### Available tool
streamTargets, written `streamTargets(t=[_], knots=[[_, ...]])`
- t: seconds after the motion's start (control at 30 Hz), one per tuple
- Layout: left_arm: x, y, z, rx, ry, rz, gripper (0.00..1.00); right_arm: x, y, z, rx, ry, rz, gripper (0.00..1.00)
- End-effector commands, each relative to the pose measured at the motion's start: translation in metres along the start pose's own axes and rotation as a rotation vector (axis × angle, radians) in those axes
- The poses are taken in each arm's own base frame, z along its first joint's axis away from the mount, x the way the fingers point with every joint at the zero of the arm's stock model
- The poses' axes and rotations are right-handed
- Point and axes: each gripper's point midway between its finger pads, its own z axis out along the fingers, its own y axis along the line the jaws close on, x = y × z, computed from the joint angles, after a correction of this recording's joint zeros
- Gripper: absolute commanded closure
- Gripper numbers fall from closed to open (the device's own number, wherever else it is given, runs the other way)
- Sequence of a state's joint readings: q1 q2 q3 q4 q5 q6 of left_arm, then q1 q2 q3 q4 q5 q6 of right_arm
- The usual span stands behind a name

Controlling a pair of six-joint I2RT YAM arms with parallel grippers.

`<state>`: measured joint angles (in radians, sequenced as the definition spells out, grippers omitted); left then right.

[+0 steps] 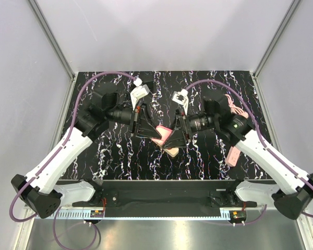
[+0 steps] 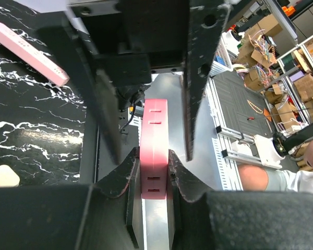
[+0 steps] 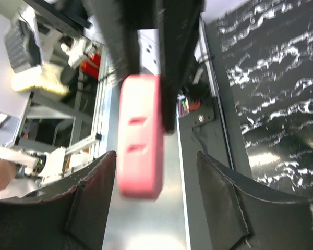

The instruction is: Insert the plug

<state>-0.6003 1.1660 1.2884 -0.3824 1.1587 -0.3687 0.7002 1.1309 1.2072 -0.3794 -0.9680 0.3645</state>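
Note:
A pink block (image 1: pixel 164 133) with pairs of slots in its face hangs above the middle of the black marbled table (image 1: pixel 120 156), between the two arms. My left gripper (image 2: pixel 154 166) is shut on this pink block (image 2: pixel 154 151), both pads pressed against its sides near one end. My right gripper (image 3: pixel 156 166) stands open around the other end of the block (image 3: pixel 141 140); its fingers (image 3: pixel 94 187) are clear of the block on both sides. The block looks blurred in the right wrist view. The plug is this pink block.
A long pink strip (image 1: pixel 233 153) lies at the table's right side, with a coiled pink cable (image 1: pixel 239 108) behind it. A cream piece (image 1: pixel 172 152) lies on the table just below the grippers. Grey walls enclose the table. A person's arm (image 2: pixel 261 179) shows beyond the near edge.

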Motion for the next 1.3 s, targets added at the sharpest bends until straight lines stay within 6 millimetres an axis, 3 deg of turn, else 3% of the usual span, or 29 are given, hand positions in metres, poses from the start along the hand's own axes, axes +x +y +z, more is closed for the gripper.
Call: streamTargets(t=[0.0,0.1,0.43,0.77,0.87,1.03,1.27], knots=[[0.002,-0.007,-0.001,0.042,0.007,0.032,1.0,0.001,0.004,-0.001,-0.009,0.081,-0.001,0.34],[0.008,-0.002,0.001,0.021,0.033,0.019,1.0,-0.001,-0.007,0.0,0.041,0.117,-0.01,0.44],[0.02,0.016,0.001,-0.047,0.082,-0.007,1.0,-0.004,-0.011,0.001,0.068,0.162,0.01,0.55],[0.019,0.02,0.004,-0.056,0.089,-0.018,1.0,0.011,-0.007,0.009,0.036,0.202,0.019,0.46],[0.018,0.018,0.006,-0.056,0.09,-0.015,1.0,0.014,-0.009,0.015,0.037,0.219,0.03,0.48],[0.018,0.018,0.006,-0.059,0.089,-0.018,1.0,0.019,-0.013,0.021,0.051,0.239,0.039,0.62],[0.018,0.02,0.007,-0.06,0.092,-0.027,1.0,0.025,-0.012,0.026,0.046,0.253,0.034,0.58]])
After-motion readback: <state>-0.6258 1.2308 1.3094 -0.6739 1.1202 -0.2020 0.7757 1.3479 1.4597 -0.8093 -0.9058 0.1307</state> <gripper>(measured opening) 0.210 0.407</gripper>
